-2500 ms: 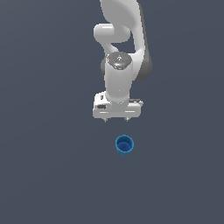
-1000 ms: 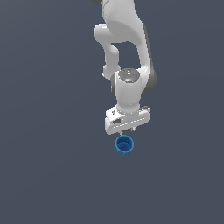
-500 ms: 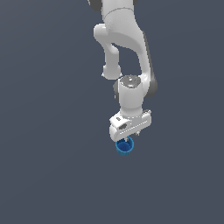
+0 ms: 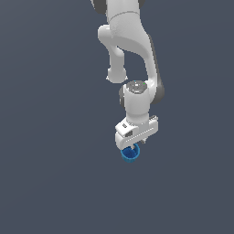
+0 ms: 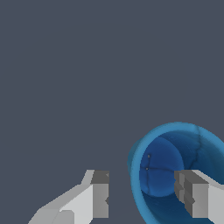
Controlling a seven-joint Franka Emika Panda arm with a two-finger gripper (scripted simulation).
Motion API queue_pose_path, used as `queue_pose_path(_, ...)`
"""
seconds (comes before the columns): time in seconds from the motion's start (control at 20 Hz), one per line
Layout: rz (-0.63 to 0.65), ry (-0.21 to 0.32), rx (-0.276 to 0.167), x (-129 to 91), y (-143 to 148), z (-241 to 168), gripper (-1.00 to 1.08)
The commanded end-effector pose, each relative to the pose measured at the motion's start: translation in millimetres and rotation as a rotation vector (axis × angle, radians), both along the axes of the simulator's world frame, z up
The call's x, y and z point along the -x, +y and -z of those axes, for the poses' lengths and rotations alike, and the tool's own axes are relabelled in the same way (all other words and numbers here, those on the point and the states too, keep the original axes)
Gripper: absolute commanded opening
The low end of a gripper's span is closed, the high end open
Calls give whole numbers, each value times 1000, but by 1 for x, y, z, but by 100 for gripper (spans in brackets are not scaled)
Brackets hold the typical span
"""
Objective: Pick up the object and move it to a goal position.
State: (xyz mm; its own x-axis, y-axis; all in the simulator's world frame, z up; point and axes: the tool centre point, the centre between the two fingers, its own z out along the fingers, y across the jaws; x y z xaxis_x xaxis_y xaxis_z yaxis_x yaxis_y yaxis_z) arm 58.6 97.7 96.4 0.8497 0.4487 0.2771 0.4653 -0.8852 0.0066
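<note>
The object is a small bright blue cup with a darker hollow inside, standing on the grey floor. In the exterior view my white gripper is right over it and hides its upper part. In the wrist view the cup is large and close. My gripper is open: one fingertip is outside the cup's wall, the other fingertip is inside the cup's hollow, so the jaws straddle one side of the rim.
The plain dark grey floor lies all around. The white arm rises from the gripper toward the top of the exterior view. No goal marker shows.
The arm has come down and forward onto the cup. The gripper was above and apart from the cup before; now its fingers reach around the cup's rim. The cup has not moved.
</note>
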Motion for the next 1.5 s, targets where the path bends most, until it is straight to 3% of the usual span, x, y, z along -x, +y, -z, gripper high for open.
queue_pose_path(0.0, -1, 0, 0, -1, 1, 7, 28)
queue_pose_path(0.4, -4, -2, 0, -6, 3, 25, 28)
queue_pose_path(0.45, -4, -2, 0, -6, 3, 25, -100)
queue_pose_path(1.1, -2, -3, 1, -5, 1, 24, -100)
queue_pose_path(1.45, -2, -3, 2, 7, -9, 16, -100)
